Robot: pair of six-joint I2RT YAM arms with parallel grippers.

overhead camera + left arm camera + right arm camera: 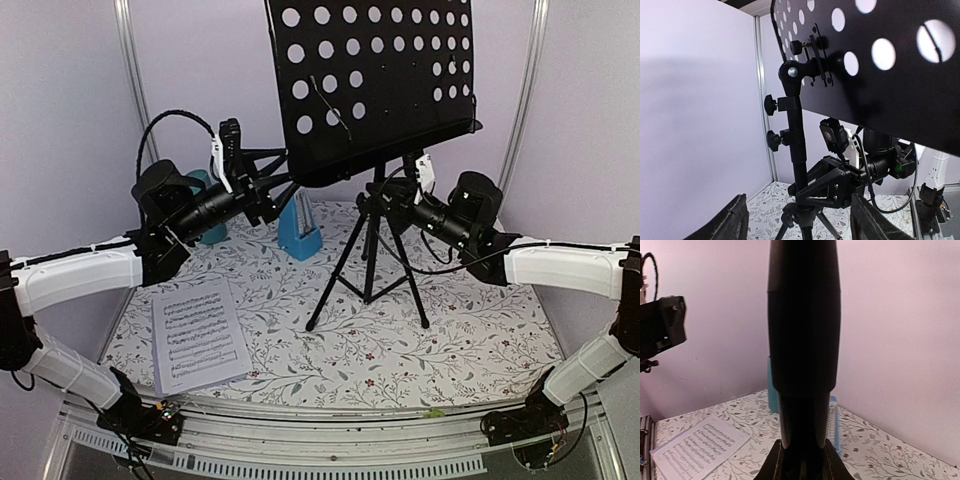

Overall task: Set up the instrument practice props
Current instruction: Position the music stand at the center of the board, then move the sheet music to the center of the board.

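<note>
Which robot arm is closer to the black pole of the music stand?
The right. The right end effector is clamped around the pole, a finger on each side. The left end effector hangs open on the pole's left, short of it and not touching.

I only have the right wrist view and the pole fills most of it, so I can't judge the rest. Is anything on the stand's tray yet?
Observer: Nothing. The tray of the music stand is bare. The sheet music lies flat on the table, near left.
Operator: Where is the left arm?
Observer: The left gripper faces the pole below the tray, jaws open and clear of it.
Operator: Are the legs out?
Observer: Yes. The tripod legs stand spread on the table.
</note>
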